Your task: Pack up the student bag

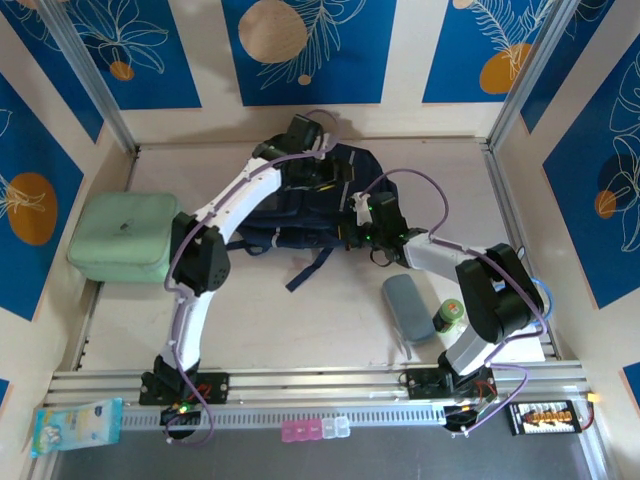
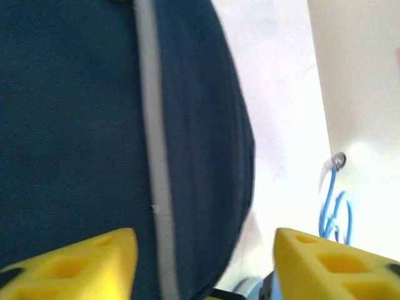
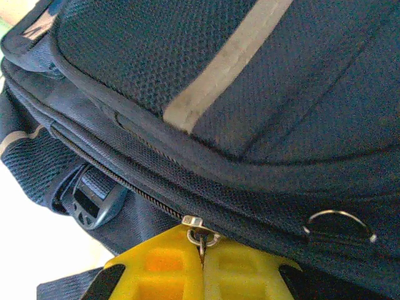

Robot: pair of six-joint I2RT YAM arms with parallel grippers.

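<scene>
Right jaws pinch the zipper pull [image 3: 201, 236] of the student bag [image 3: 187, 75]; my left jaws stand apart, empty. Mint case [image 1: 125, 238], mid-left, and grey pouch [image 1: 408, 307], lower right, lie unpacked.

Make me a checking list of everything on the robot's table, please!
Surface: pale beige table, flat.
Job's things: dark navy fabric backpack lying at the back.
Clutter: mint-green rounded case on the left; grey-blue pencil pouch and small green container on the right; wipes packet, pink-and-white pill box and black battery pack on the front ledge.
Grippers: left gripper, jaws open over the backpack; right gripper, jaws shut on the metal zip pull.
Cables: purple cables loop along both arms; blue cable at the right.
Surroundings: blue leaf-pattern wall panels; silver metal rails.
</scene>
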